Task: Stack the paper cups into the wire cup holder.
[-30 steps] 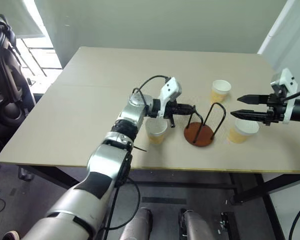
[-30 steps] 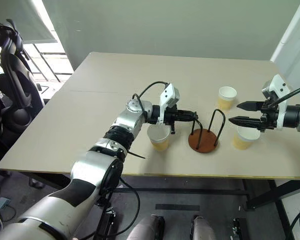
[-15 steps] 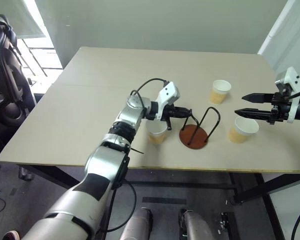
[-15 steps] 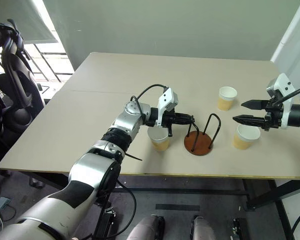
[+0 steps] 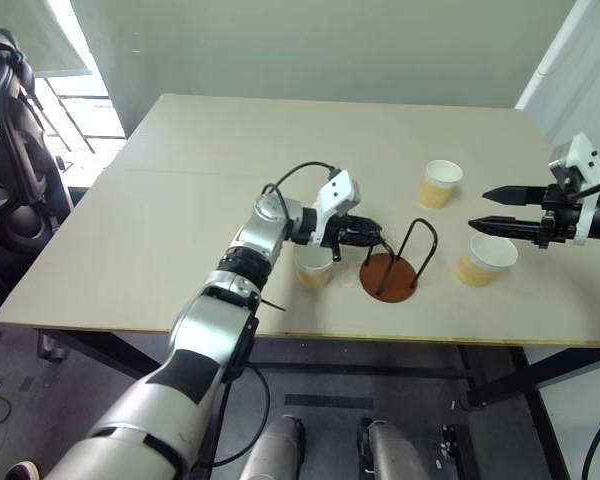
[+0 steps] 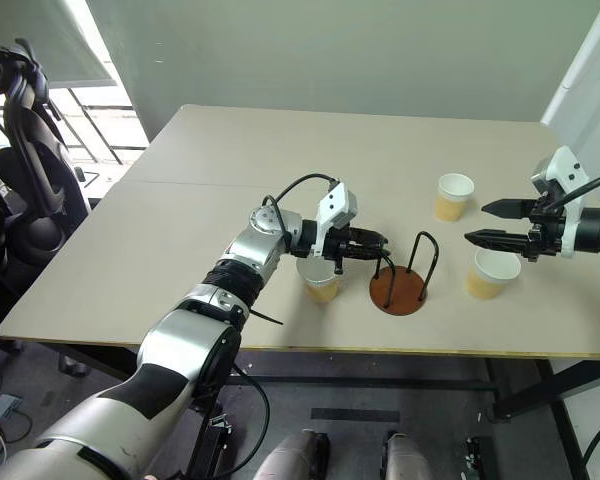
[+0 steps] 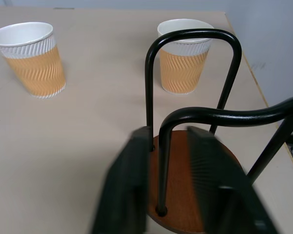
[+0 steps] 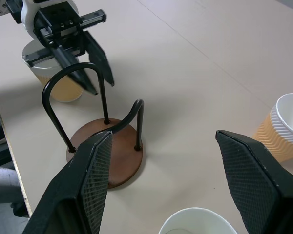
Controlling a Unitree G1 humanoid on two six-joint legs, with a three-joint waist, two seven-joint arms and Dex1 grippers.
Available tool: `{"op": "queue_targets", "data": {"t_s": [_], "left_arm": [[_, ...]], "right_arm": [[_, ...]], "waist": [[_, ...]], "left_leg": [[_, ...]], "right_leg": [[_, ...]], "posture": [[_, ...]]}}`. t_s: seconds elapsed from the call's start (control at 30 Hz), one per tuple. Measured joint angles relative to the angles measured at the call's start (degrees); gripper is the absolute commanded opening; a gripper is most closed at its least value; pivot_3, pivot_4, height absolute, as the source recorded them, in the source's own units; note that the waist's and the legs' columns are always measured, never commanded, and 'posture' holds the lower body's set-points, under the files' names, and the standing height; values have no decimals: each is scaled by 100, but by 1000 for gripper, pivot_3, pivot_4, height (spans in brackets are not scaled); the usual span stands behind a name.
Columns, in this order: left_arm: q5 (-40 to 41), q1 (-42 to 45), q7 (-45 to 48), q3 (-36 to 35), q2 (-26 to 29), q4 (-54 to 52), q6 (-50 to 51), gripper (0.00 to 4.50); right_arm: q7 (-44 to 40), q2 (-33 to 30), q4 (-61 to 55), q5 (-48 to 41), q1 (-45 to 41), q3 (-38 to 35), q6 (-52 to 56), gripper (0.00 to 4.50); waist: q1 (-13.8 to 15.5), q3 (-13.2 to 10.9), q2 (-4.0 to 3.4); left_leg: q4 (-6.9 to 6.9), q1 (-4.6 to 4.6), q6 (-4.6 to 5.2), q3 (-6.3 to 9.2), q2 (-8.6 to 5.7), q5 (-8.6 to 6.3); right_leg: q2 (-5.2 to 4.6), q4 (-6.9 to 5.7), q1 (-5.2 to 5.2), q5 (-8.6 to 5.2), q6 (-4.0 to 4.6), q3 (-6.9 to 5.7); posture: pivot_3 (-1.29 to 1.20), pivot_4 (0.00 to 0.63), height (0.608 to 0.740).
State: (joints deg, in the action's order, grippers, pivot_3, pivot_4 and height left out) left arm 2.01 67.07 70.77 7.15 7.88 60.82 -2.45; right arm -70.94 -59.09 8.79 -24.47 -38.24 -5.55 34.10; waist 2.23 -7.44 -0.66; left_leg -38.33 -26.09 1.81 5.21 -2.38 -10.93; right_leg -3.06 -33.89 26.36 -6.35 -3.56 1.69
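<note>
The wire cup holder (image 5: pixel 388 272) stands upright on the table (image 5: pixel 160 230), its rust-brown base (image 8: pixel 112 151) flat. My left gripper (image 5: pixel 368 233) is open, its fingers (image 7: pixel 132 165) either side of one black wire loop (image 7: pixel 158 161) without clamping it. One paper cup (image 5: pixel 315 268) sits beneath the left wrist, beside the holder. A second paper cup (image 5: pixel 440 183) stands further back. A third paper cup (image 5: pixel 485 259) is to the right of the holder. My right gripper (image 5: pixel 477 208) hovers open and empty just above and beside that third cup.
The table's front edge (image 5: pixel 310 335) runs close below the holder and cups. A dark chair-like frame (image 5: pixel 10 130) stands off the table's left side by the window. A white panel (image 5: pixel 570 60) rises at the right.
The left gripper was shut on the holder's wire loop and slid the holder slightly left; its fingers have now parted. The right gripper has stayed where it was.
</note>
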Motion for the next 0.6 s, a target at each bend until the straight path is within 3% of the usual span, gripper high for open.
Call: {"op": "queue_targets", "data": {"t_s": [0.23, 0.6], "left_arm": [[4, -24, -66, 2, 1, -32, -15, 4470], [43, -103, 278, 24, 339, -507, 217, 4470]], "right_arm": [[-2, 0, 4, 0, -41, 2, -5, 3406], [-89, 0, 40, -3, -117, 11, 27, 3406]], "waist": [[0, 0, 0], [-3, 0, 0]], "left_leg": [[0, 0, 0, 0, -1, 0], [0, -1, 1, 1, -2, -1]], "right_leg": [[-1, 1, -1, 1, 2, 0], [-1, 2, -1, 0, 5, 0]], "posture": [[0, 150, 740], [0, 150, 740]]}}
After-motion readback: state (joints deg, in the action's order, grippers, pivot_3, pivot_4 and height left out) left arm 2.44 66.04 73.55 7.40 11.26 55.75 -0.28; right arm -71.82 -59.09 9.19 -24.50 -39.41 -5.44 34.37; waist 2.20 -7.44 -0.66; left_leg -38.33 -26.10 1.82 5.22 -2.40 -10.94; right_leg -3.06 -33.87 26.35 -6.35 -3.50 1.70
